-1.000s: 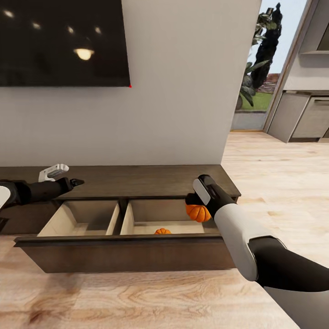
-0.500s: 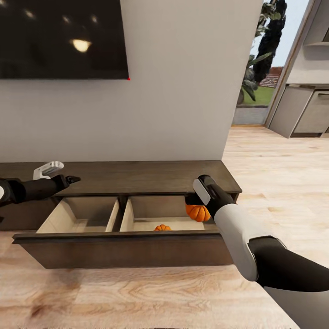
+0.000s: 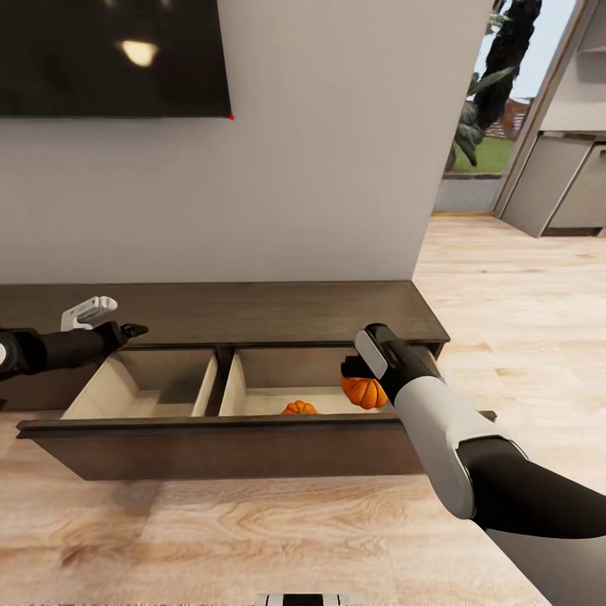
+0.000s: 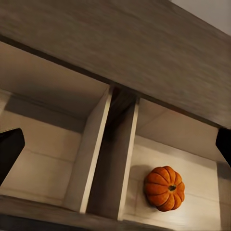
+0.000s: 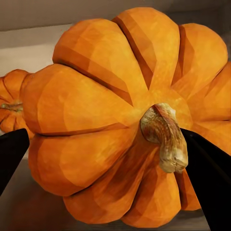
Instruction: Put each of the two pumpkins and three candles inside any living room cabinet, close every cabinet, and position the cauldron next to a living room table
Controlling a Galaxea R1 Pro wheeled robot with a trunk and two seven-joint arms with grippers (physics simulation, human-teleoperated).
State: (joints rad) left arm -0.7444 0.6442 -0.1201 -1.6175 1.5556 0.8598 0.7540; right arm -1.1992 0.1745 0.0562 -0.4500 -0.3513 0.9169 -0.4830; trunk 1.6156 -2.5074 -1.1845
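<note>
Right wrist view: pumpkin (image 5: 130, 115) gripped between right claw (image 5: 110, 159) fingers.

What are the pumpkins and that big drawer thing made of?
The pumpkin in the right gripper looks like matte orange rind with ribbed lobes and a dry, woody stem; being a render, it could equally be plastic. The other pumpkin looks the same. The cabinet looks like dark brown wood with streaky grain, and the drawer inside is pale, smooth board.

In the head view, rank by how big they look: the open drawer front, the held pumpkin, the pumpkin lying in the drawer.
1. Drawer front, by far the largest.
2. Held pumpkin in the right gripper.
3. Pumpkin in the drawer; the front hides part of it, so its rank is unsure.
</note>
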